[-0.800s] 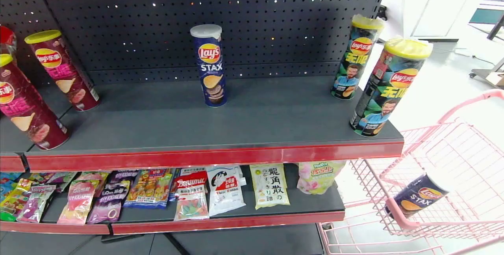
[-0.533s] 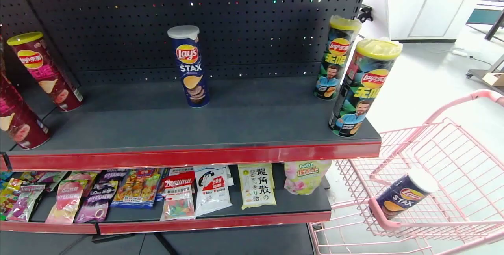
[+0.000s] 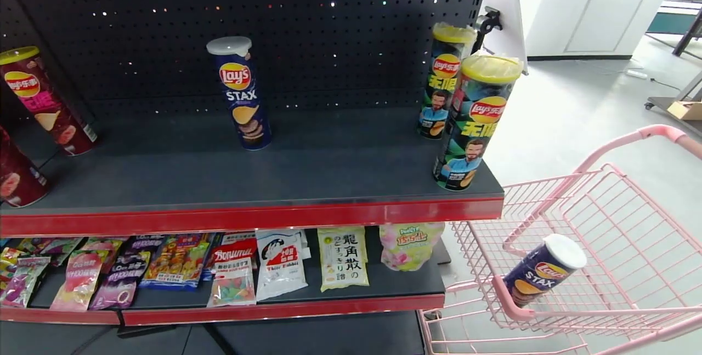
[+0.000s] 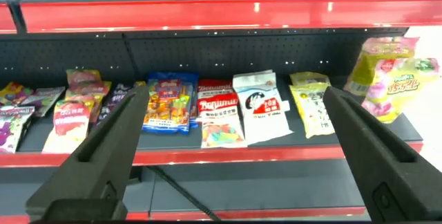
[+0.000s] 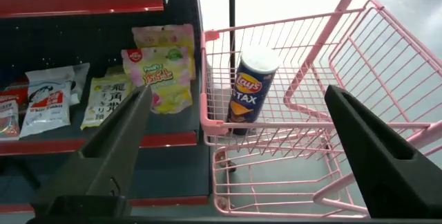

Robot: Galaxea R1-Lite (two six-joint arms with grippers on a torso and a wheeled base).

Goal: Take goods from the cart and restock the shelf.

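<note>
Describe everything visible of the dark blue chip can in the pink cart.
The dark blue chip can is a tall tube, cardboard by its look, with a white lid and a red-and-yellow logo above pictured chips. It looks closed and undented. It stands tilted in the pink wire cart, base in the corner nearest the shelf, leaning on the cart's wall. Nothing else touches it.

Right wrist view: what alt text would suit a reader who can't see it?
A dark blue chip can with a white lid leans in a corner of the pink cart, framed between the open black fingers of the right gripper. Beside the cart, snack bags sit on a low shelf.
</note>
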